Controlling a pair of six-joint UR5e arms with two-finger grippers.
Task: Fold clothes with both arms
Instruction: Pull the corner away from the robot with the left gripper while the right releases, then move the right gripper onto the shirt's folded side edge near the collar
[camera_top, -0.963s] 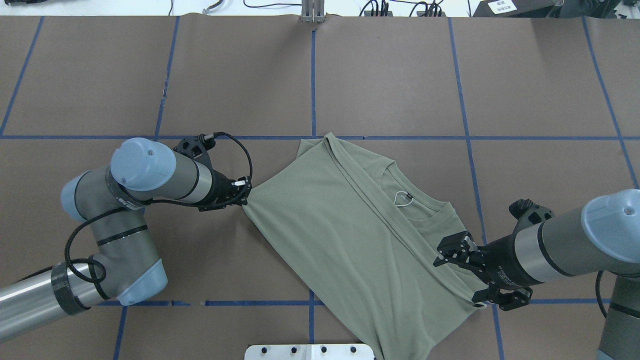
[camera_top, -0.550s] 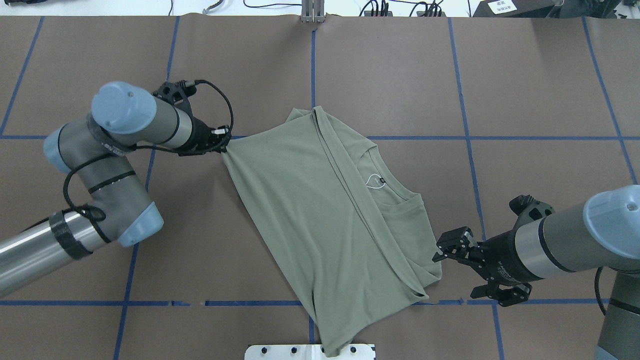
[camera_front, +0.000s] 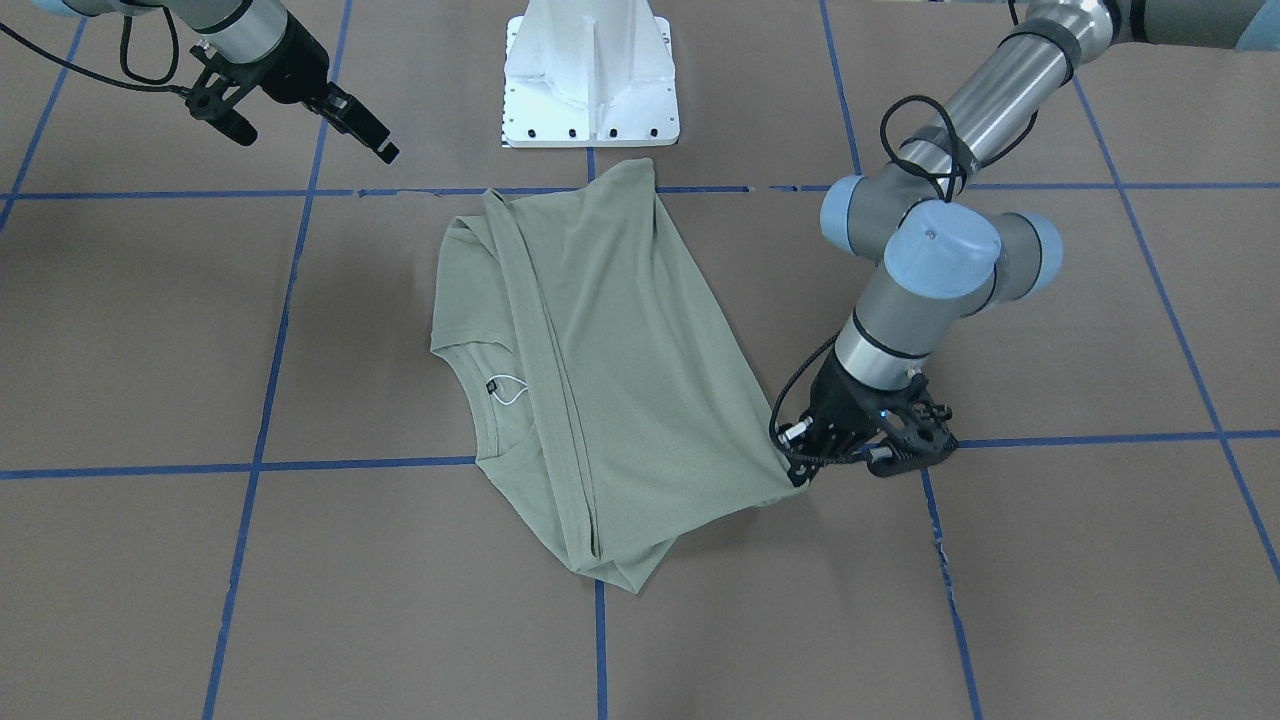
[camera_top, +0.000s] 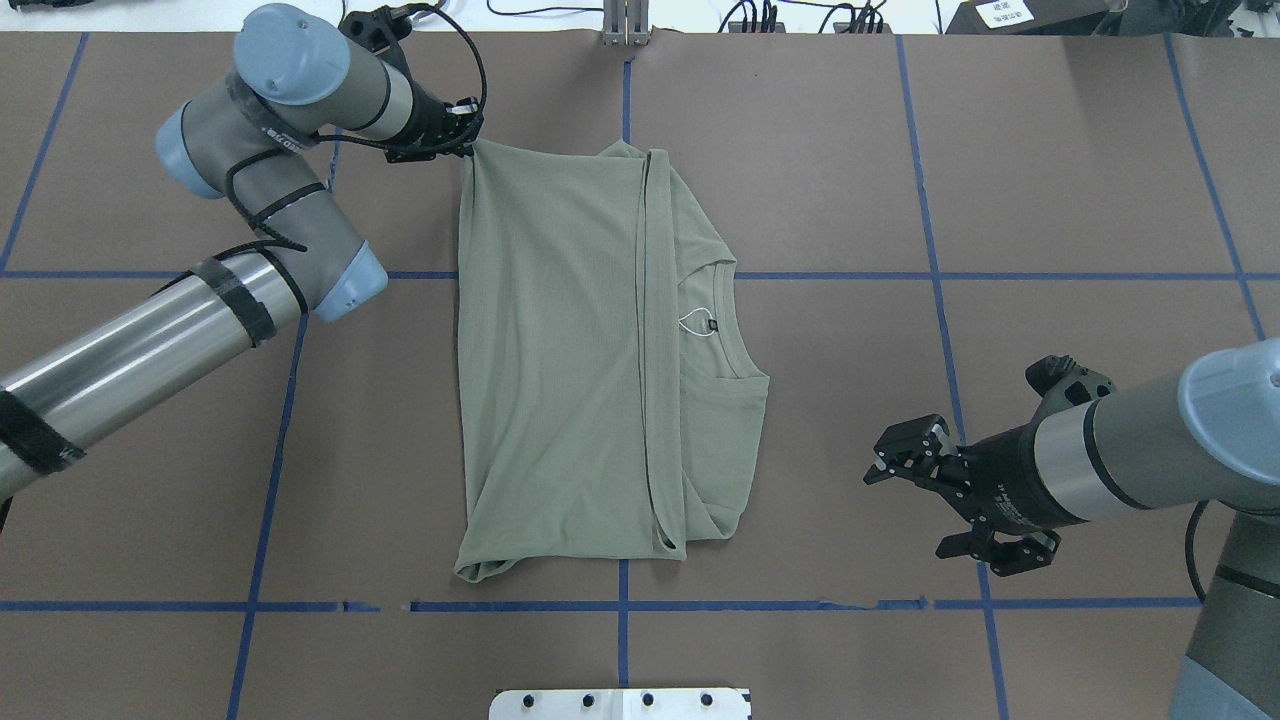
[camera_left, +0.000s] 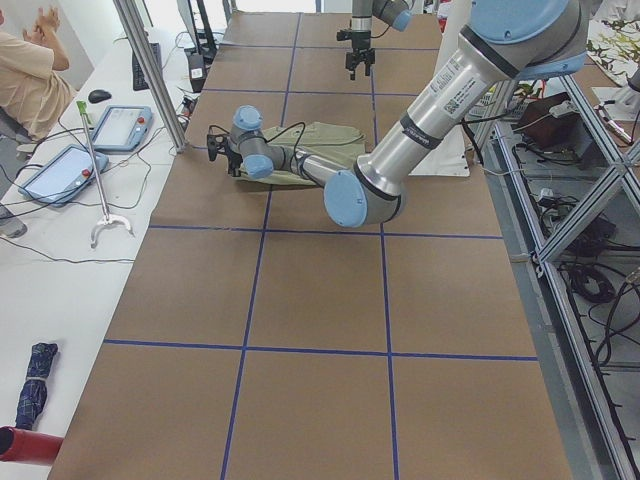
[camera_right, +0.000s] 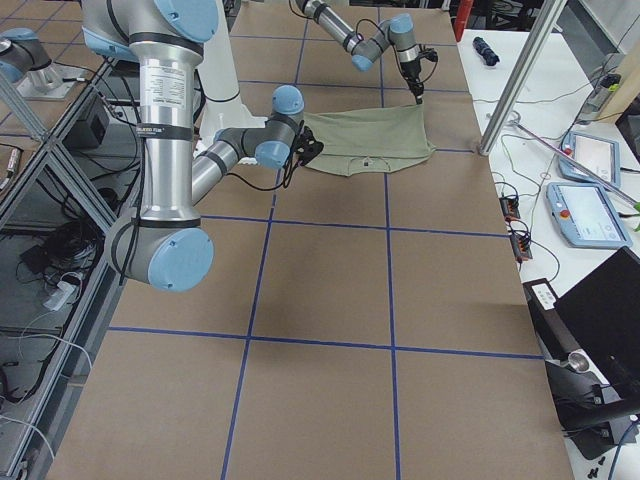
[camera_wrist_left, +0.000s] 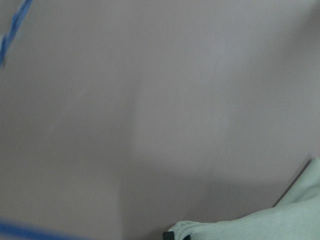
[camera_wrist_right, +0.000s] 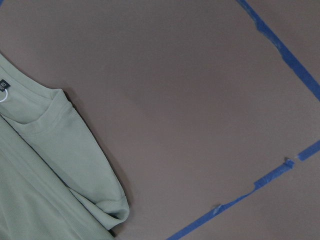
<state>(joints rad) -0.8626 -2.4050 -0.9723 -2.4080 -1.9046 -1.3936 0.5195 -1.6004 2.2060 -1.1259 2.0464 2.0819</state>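
The sage-green shirt (camera_top: 560, 360) lies flat at the table's middle, folded lengthwise, with collar and white tag loop (camera_top: 697, 322) showing at its right. My left gripper (camera_top: 466, 141) is shut on the shirt's far-left corner, low over the table; the front view shows the same grip (camera_front: 797, 468). The left wrist view shows only a bit of green knit (camera_wrist_left: 280, 222). My right gripper (camera_top: 918, 506) stands open and holds nothing, to the right of the shirt and apart from it. In its wrist view the shirt's collar edge (camera_wrist_right: 50, 150) lies at the left.
The white pedestal base (camera_top: 620, 703) sits at the near edge, just below the shirt. Blue tape lines (camera_top: 940, 275) grid the brown table. Cables run along the far edge (camera_top: 760, 15). A person (camera_left: 25, 75) and tablets (camera_left: 120, 100) are beside the table's far side.
My left gripper has pulled the shirt's corner far and left, swinging the shirt square to the table. The shirt slid away from the open right gripper, which stayed nearly in place.
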